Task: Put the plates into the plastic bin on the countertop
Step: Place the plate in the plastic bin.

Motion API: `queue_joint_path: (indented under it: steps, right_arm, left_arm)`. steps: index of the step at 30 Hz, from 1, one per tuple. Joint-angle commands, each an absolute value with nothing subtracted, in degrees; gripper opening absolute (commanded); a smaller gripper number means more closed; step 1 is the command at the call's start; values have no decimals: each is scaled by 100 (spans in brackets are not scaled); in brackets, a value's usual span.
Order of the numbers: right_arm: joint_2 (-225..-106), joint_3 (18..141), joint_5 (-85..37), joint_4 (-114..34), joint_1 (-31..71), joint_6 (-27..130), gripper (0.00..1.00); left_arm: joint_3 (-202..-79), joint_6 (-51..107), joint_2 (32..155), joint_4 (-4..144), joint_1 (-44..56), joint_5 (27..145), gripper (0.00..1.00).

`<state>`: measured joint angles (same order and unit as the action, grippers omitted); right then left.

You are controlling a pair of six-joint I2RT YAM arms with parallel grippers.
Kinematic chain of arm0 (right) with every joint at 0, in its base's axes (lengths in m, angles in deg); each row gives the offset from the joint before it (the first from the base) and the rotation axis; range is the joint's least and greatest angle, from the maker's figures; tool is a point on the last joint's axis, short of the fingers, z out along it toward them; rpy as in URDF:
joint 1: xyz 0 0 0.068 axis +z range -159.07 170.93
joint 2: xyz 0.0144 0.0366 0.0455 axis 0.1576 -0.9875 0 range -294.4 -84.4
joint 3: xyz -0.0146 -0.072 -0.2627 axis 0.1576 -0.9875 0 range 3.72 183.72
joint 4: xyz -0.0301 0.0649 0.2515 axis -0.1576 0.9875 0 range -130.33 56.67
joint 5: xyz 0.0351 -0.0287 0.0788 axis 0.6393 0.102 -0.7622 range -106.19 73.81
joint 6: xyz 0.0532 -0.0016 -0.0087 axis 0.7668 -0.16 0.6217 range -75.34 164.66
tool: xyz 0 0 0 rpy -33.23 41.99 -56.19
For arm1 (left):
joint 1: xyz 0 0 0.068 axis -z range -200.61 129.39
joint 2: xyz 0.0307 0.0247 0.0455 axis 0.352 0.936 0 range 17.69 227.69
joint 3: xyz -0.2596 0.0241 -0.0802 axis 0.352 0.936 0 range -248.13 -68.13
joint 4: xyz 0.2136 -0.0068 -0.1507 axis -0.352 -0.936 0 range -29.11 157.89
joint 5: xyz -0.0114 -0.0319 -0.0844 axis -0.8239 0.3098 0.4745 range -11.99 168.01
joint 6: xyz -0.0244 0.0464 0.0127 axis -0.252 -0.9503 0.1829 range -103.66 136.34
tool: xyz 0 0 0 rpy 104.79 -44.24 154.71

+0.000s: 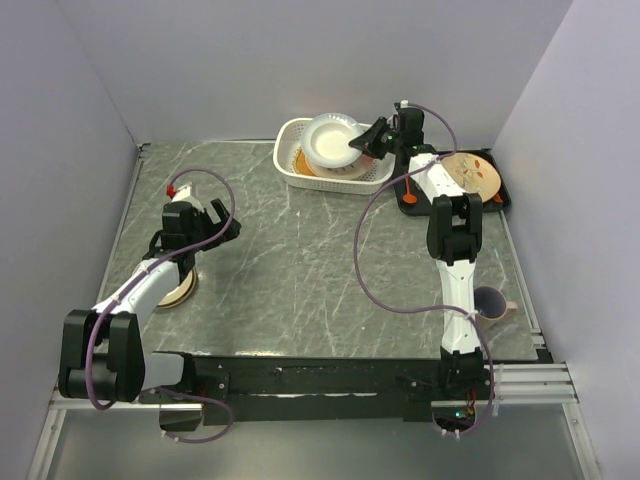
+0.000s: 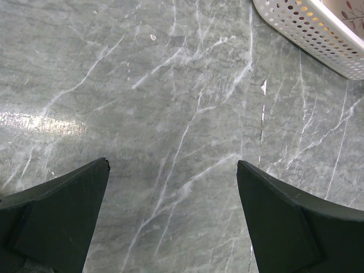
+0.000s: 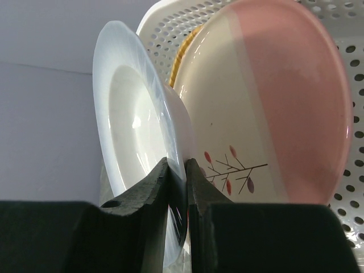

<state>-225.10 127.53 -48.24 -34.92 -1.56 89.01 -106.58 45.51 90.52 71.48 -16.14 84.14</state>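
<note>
My right gripper [image 1: 366, 141] is shut on the rim of a white plate [image 1: 333, 139] and holds it tilted over the white lattice bin [image 1: 290, 172] at the back of the countertop [image 1: 300, 260]. In the right wrist view the jaws [image 3: 179, 166] pinch the white plate [image 3: 133, 125]. Behind it in the bin lie a cream and pink plate with a leaf sprig [image 3: 267, 114] and an orange plate's edge [image 3: 183, 54]. My left gripper [image 1: 217, 222] is open and empty above bare countertop [image 2: 170, 114]. A tan plate with a brown rim [image 1: 181, 291] lies partly under the left arm.
A flat black tray [image 1: 503, 200] right of the bin holds a cream plate with red-orange leaf marks [image 1: 472, 173]. A pale pink mug [image 1: 490, 302] stands near the right arm's base. The bin's corner [image 2: 318, 31] shows at the top right of the left wrist view. Grey walls surround the table.
</note>
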Motion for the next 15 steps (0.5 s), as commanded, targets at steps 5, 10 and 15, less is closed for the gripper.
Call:
queue_joint_path:
  steps: [5,10,15]
  right_arm:
    - [-22546,13055,-4757,-4068,-204,9124,7]
    - [-22564,12941,-4642,-3919,-221,9062,8]
    - [-22546,12818,-4537,-3822,-247,9001,8]
  left_arm:
    - [-10697,4420,8940,7193,-1621,8328,99]
    - [-10698,4420,8949,7211,-1621,8381,99]
    - [-10715,4429,8949,7211,-1621,8407,99]
